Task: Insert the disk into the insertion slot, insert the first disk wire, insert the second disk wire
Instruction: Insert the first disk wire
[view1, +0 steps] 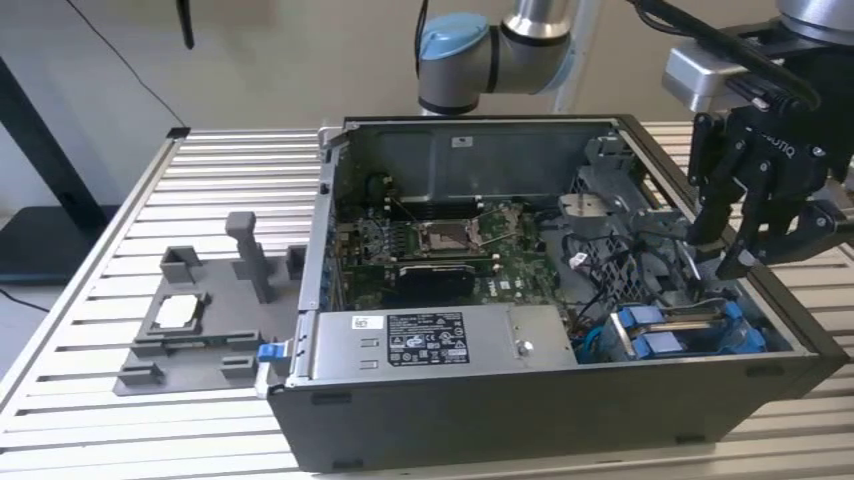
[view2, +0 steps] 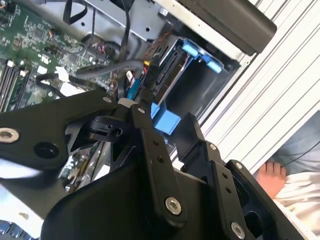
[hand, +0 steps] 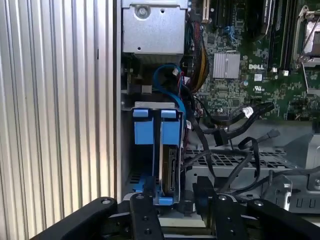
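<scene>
Disk (hand: 170, 170) upright, blue-framed, seated in insertion slot (hand: 150, 106) | gripper (hand: 173, 192) fingers spread

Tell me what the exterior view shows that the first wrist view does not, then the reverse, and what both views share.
The exterior view adds the grey fixture tray beside the computer case, on the exterior view's left, and the arm's blue-capped joint. The first wrist view adds the connector edge of the disk, which stands in its blue carrier inside the insertion slot, and a looped blue cable. Both share the motherboard, the power supply and the slatted table.
</scene>
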